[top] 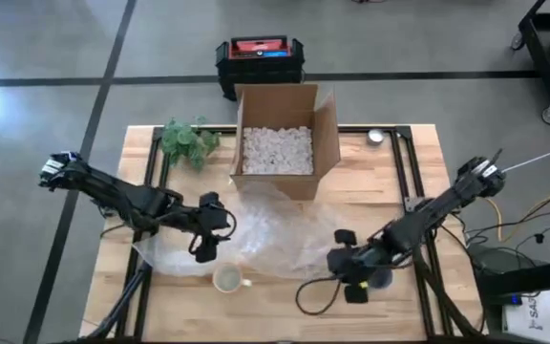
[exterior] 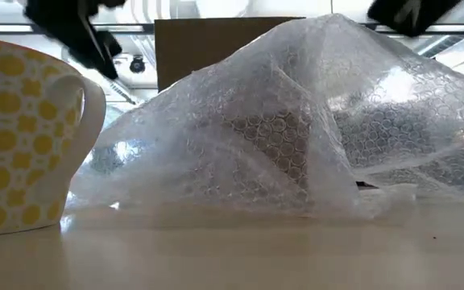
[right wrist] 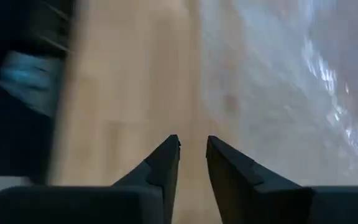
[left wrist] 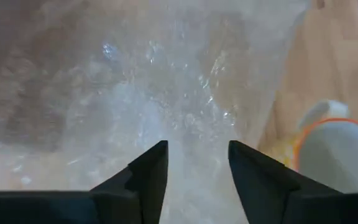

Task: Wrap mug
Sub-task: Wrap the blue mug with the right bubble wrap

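On the wooden table (top: 380, 167), the yellow-dotted white mug (top: 227, 279) is being left beside the crumpled clear bubble wrap (top: 275, 229), risking knocks from the unclenched, empty left gripper (top: 205, 250) and right gripper (top: 345, 266).

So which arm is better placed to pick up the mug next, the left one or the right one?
Probably the left. The left gripper hangs open over the bubble wrap, just beside the mug. The right gripper is farther from it, past the wrap's other edge.
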